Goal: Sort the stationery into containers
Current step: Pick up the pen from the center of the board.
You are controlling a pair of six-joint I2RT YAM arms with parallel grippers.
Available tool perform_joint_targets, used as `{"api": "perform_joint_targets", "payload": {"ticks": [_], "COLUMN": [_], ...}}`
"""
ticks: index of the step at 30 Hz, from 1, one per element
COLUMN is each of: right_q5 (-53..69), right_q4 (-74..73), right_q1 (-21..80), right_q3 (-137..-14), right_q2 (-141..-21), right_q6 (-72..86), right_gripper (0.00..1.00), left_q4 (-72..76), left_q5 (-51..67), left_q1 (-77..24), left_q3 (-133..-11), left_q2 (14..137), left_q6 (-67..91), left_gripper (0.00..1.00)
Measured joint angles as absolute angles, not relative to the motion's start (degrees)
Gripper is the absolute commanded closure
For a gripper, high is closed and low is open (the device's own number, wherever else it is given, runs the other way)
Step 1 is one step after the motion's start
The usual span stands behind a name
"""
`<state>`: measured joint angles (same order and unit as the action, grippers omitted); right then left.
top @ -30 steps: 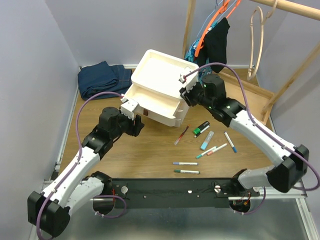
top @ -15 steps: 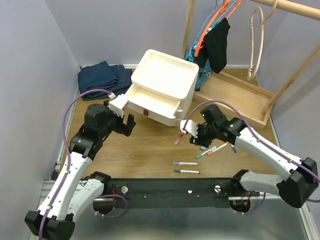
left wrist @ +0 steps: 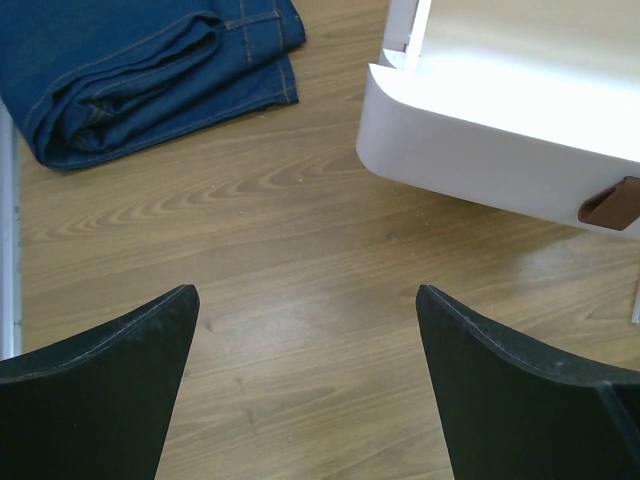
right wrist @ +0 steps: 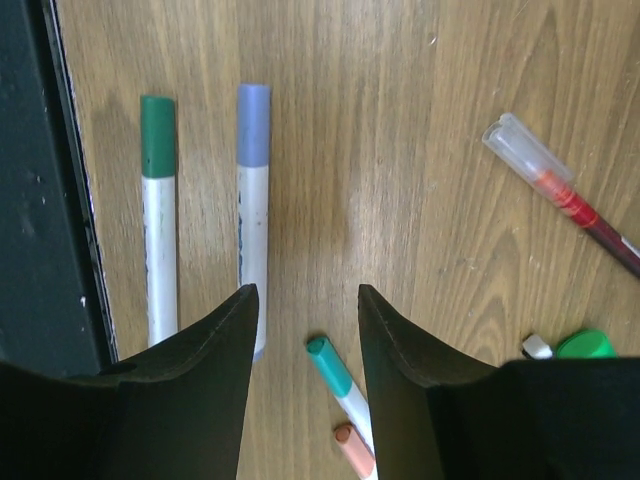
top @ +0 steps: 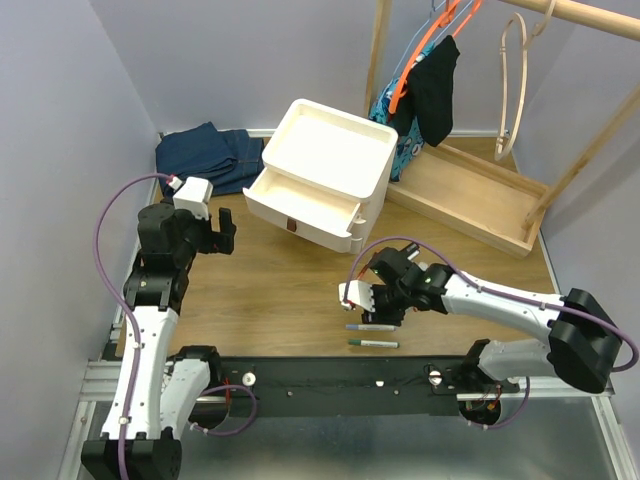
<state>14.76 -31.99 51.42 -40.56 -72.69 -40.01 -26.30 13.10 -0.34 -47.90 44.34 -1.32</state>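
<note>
With its jaws open and empty low over the markers at lower centre, the right gripper risked pinching the teal-capped marker and orange-capped marker together, while the left gripper hung open, empty, beside the drawers.

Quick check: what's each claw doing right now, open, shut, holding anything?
Left claw: open, empty, above bare table.
Right claw: open, empty, above the markers.
</note>
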Motion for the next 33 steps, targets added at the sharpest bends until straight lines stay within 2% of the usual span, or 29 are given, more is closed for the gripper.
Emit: {"api": "perform_joint_targets", "payload": {"ticks": [14,26,29,32,33], "right_q5": [14.0,14.0,14.2,14.3,14.4], "right_q4": [-26.6,-25.3,-24.9,-24.6,-24.4], "right_q1": [54.3,56.2,56.6,56.9,57.0], "right_q3": [-38.3,-38.2,-38.2,-38.2,-38.2], "right_q2": [-74.4,-78.3,-79.0,-79.2,-79.3], "right_q6": [-36.3,-35.6,-35.3,-34.8,-34.7], "right_gripper": [0.5,0.6,0.7,0.86,0.99], "left_q4": [-26.3,-26.3,-26.3,-26.3,-26.3], "left_q5": [13.1,13.1,13.0,13.0,12.9], "left_q1": [2.6,3.5,3.7,3.7,3.7], "left_q3": [-46.7,-44.6,-43.8,-43.2,-43.1], "left_q2": [41.0,38.0,37.5,37.2,37.1], "left_q6": [0.1,1.2,1.4,1.6,1.6], "left_gripper": [0.01,0.01,0.01,0.01,0.01]}}
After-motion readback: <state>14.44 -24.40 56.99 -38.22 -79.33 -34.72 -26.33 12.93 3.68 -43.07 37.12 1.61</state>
